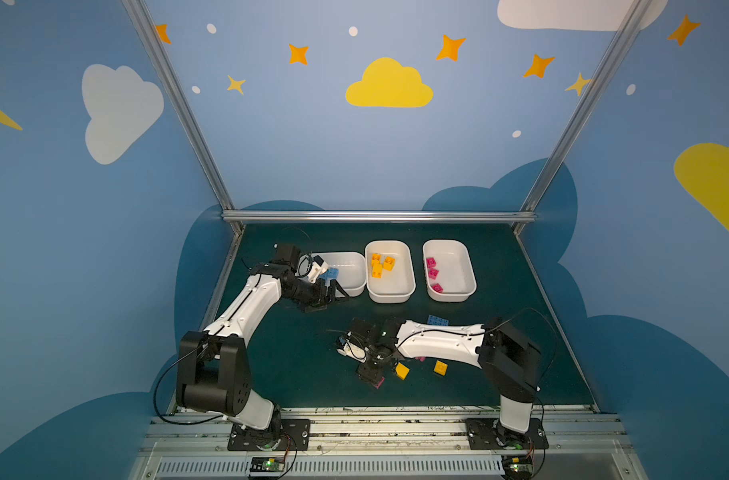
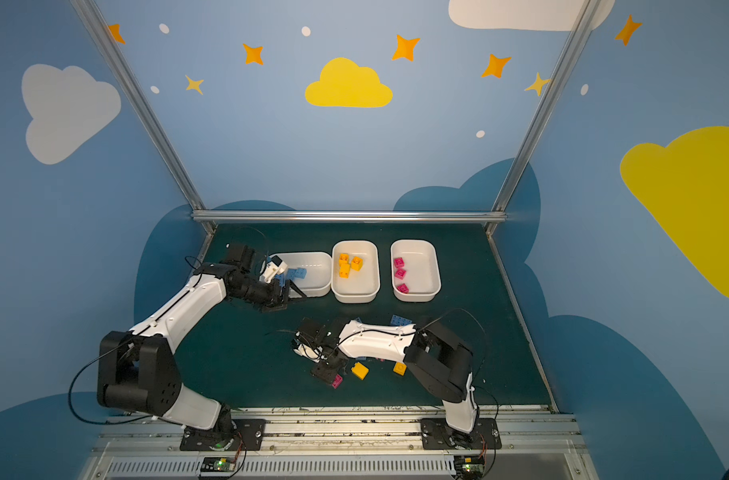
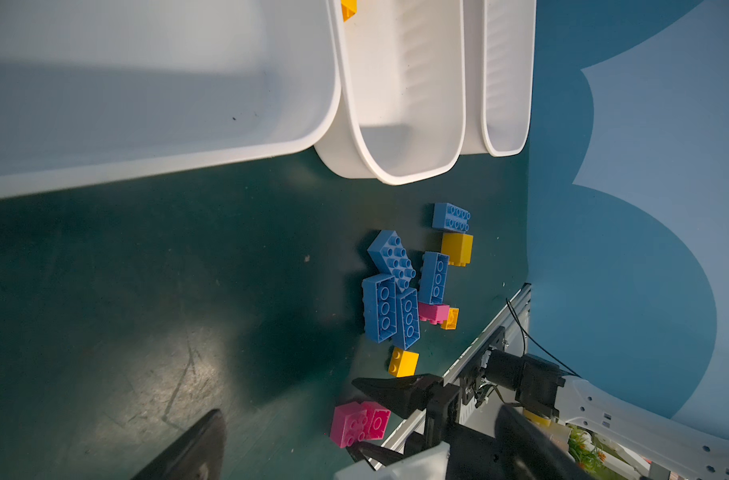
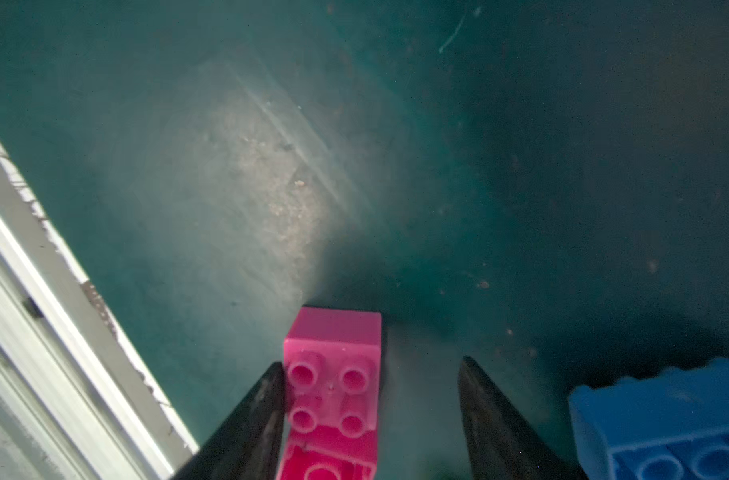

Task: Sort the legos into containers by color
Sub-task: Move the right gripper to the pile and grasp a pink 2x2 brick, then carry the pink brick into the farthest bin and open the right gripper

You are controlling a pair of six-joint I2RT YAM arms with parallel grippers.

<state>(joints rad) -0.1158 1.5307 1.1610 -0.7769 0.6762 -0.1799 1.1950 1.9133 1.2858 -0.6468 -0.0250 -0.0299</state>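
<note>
The right tool [image 4: 371, 362] stands open astride a pink lego [image 4: 333, 374] on the green worktop [image 4: 230, 166], one finger touching it. The left tool [image 1: 327, 299] hangs wide open at the near rim of the left container [image 1: 354, 266], which holds a blue lego [image 1: 331, 273].

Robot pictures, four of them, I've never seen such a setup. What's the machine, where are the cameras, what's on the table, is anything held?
Two robot arms are bolted at the near edge of a green table. Two pictures look down from overhead; two come from cameras on the wrists. Three trays stand at the back: the left tray holds a blue brick, the middle tray yellow bricks, the right tray pink bricks. Loose bricks lie near the right arm. The left end effector hangs open and empty by the left tray. The right end effector is open around a pink brick, not gripping it.
</note>
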